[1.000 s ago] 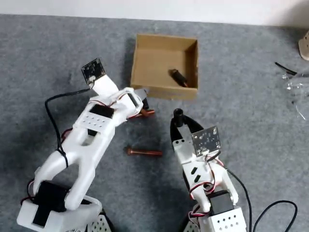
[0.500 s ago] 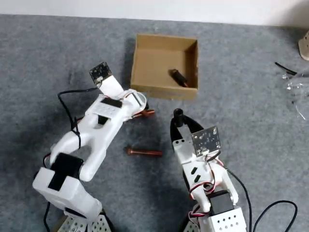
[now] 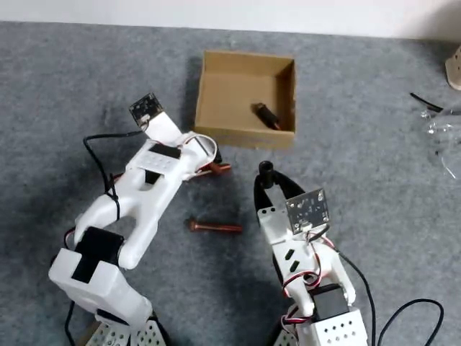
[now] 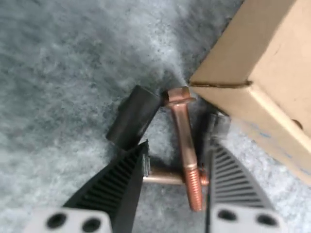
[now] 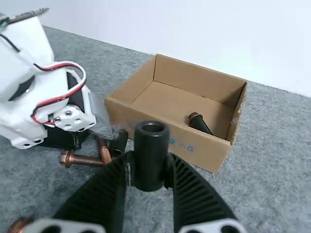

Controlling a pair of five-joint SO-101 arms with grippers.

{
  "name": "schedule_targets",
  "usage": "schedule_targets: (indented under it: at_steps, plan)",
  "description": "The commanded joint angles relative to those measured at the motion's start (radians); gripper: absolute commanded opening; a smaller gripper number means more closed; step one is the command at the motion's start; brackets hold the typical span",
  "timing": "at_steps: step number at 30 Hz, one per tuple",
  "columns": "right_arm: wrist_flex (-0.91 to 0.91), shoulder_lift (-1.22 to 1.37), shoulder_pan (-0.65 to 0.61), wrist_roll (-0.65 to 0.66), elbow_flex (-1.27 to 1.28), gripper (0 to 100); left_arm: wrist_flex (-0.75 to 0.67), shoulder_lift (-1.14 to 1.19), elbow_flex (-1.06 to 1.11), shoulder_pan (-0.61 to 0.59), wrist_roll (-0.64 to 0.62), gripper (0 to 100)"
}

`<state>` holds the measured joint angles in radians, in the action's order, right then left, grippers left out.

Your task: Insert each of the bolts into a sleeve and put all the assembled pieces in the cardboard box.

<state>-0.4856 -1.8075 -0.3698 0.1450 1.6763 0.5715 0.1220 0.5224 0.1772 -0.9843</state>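
By the box's near corner: the left pincer stands open, a finger on either side of a copper bolt without pressing it; the bolt's head lies just beside the cardboard box.
Under that bolt: a second bolt lies crosswise, touching it near the thread.
Ahead of one finger: a loose sleeve, black, lies on the carpet with one end just beside the first bolt's head.
Right side: the right pincer is closed on a held sleeve, black and upright with its bore facing up, near the box front but outside it.
Between the arms: a third bolt lies alone on the carpet.
Inside the box: one finished piece lies near a side wall.
Risk, double pick: the two bolts touch, so closing now could catch both or drag the lower one along.
Risk, tilt: the bolt sits nearer one finger, so the squeeze may swing it and leave it skewed for the bore.
Risk, crowding: the box wall and loose sleeve are close, so a finger could nudge the box or roll the sleeve away.
Risk, mating: a skewed bolt could jam at the held sleeve's rim or knock it crooked in the right pincer.
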Motion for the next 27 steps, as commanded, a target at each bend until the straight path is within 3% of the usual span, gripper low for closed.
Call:
schedule_targets:
  at_steps: [1,27]
  plan:
    - [0.044,-0.013,0.007,0.011,0.127,0.9,0.008,-0.001,-0.035,-0.013,-0.008,15]
    - [0.044,-0.016,0.007,0.011,0.127,0.9,0.008,0.127,-0.074,0.004,-0.005,14]
